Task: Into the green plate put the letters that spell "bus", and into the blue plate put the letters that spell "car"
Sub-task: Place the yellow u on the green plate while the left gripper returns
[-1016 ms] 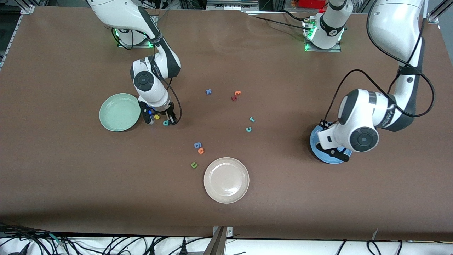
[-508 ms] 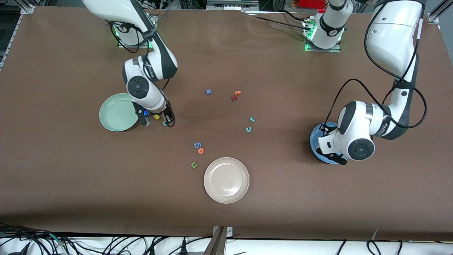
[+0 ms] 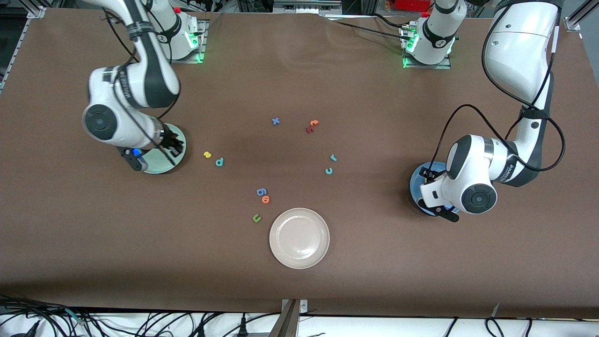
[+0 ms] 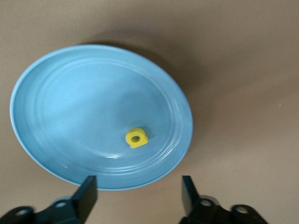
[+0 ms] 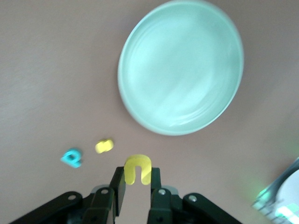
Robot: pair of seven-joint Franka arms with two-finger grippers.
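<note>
Right gripper (image 5: pixel 137 186) fingers pinch the light, squashy yellow-orange "u" (image 5: pixel 137 168) by its edges over the green plate (image 5: pixel 181 66); left gripper (image 4: pixel 139 196) fingers gape above the blue plate (image 4: pixel 56 107).

A brown cloth (image 3: pixel 355 281) covers the table (image 3: pixel 299 309) nearly edge to edge, faintly creased toward the robots' end. Along the edge nearest the front camera, black cables (image 3: pixel 140 323) trail over a pale strip. Silver rails (image 3: pixel 32 11) frame the corners. Light is even, with soft shadows.
</note>
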